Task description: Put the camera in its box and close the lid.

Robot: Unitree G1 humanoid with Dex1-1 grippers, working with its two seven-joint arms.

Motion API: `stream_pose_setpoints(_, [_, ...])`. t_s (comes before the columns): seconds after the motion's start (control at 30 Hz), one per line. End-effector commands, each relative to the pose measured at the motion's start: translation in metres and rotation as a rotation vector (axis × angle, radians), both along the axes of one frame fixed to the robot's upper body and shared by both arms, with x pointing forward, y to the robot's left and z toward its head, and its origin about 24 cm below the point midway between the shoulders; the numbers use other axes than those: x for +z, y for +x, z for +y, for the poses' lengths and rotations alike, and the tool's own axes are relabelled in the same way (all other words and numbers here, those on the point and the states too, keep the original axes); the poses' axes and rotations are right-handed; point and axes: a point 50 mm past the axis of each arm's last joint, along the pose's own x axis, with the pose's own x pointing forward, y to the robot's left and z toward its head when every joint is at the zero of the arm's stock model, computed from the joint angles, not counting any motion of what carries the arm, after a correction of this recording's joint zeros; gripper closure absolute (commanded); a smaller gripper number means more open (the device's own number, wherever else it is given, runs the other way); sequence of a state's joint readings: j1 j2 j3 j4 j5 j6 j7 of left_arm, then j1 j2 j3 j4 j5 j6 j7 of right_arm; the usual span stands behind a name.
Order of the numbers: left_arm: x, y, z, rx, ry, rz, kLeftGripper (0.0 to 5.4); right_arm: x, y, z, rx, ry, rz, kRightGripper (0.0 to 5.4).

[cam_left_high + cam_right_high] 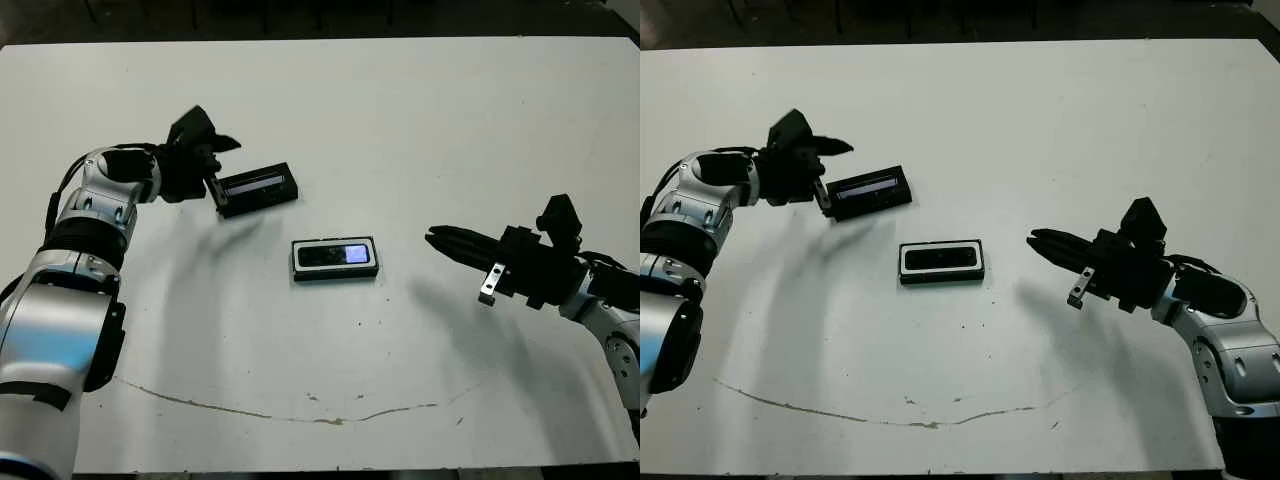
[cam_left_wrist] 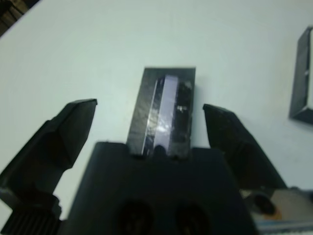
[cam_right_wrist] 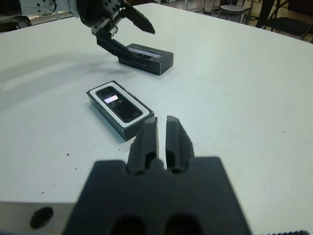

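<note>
Nearest the robot, just bare table (image 1: 330, 130) w/ a thin brownish scuff line (image 1: 300, 415) along the front edge; nothing to handle there. Bit further out on the right, right claw (image 1: 432, 237) hovering off the table, fingers (image 3: 149, 139) pressed nearly together w/ only a slit between, holding nothing, tips aimed toward the box; prob parked clear so as not to block the centre. Mid-table, box (image 1: 335, 259) lying flat, black rim + white lining showing, and camera (image 1: 336, 254) already seated inside, screen facing up and dark bar a reflection, so step one looks done. Box well apart from both claws, untouched, sitting square enough to take a cover. Further back on the left, lid (image 1: 257, 189) resting on the table, angled, pale strip along its upper face. Left claw (image 1: 213, 165) right at the lid's near end, fingers (image 2: 66, 129) spread wide either side of it in the wrist view, not closed on it yet; placed that way prob to straddle the lid's short end for a pinch. Contact w/ the lid hard to judge: touching or just beside. Remaining job, by the look of it: grip lid, carry over box, set down aligned.
</note>
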State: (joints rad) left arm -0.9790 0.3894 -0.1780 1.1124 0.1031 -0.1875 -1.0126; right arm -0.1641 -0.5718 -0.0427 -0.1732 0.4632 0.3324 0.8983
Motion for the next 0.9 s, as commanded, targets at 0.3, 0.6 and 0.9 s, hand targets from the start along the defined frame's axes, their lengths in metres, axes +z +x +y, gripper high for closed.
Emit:
stream_pose_setpoints(0.3, [-0.013, -0.002, 0.006, 0.003, 0.125, 0.069, 0.02, -0.002, -0.004, -0.003, -0.020, -0.014, 0.054, 5.40])
stream_pose_setpoints(0.6, [-0.027, -0.006, 0.016, 0.109, 0.040, 0.135, 0.10, 0.001, -0.005, 0.000, -0.014, -0.005, 0.054, 5.40])
stream_pose_setpoints(0.9, [-0.035, -0.008, 0.018, 0.178, -0.032, 0.242, 1.62, -0.003, -0.005, 0.000, -0.021, 0.029, 0.085, 5.40])
